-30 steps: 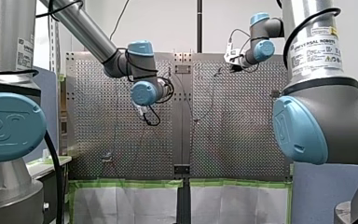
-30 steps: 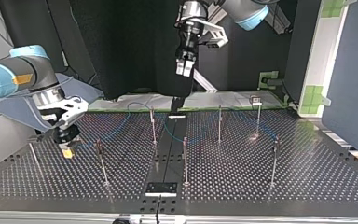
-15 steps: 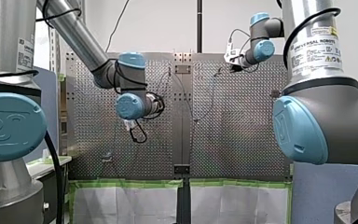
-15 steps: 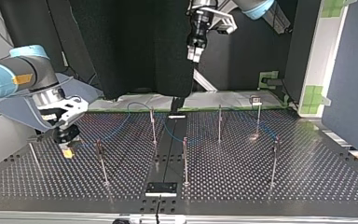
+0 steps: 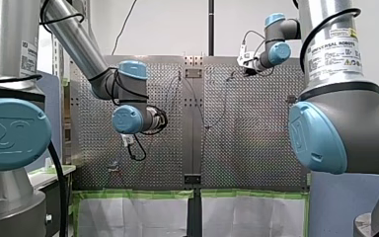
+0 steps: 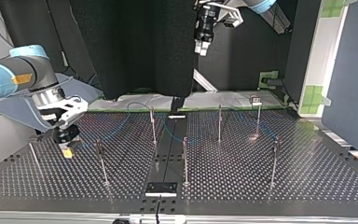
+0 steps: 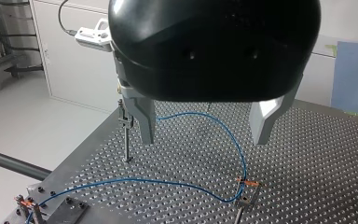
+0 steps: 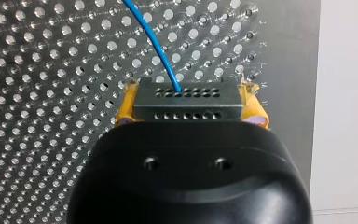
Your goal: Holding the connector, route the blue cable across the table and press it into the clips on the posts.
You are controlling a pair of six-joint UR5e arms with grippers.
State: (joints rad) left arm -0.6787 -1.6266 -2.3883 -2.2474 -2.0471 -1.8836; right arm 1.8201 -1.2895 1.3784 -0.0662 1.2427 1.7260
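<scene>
My right gripper (image 8: 189, 95) is shut on the grey connector (image 8: 186, 106), its yellow pads (image 8: 125, 108) on both sides of it. The blue cable (image 8: 153, 41) leaves the connector over the perforated table. In the top view my right gripper (image 6: 66, 148) hangs low at the table's left. From there the blue cable (image 6: 116, 129) winds past the thin posts (image 6: 153, 125) to the right-hand post (image 6: 274, 158). My left gripper (image 6: 204, 47) is open and empty, high above the table's far middle. In the left wrist view its fingers (image 7: 143, 119) stand wide apart above the cable (image 7: 235, 147) and a clip post (image 7: 127, 135).
Several thin upright posts (image 6: 185, 158) stand across the perforated table (image 6: 307, 182). A black plate (image 6: 161, 188) lies at the near middle edge. A dark curtain (image 6: 130, 46) hangs behind the table. In the front view my left arm's wrist (image 5: 127, 119) hangs over the table's left half.
My left arm has risen and drawn back: up and to the right in the top view, left and down in the front view. My right arm and the connector have not moved.
</scene>
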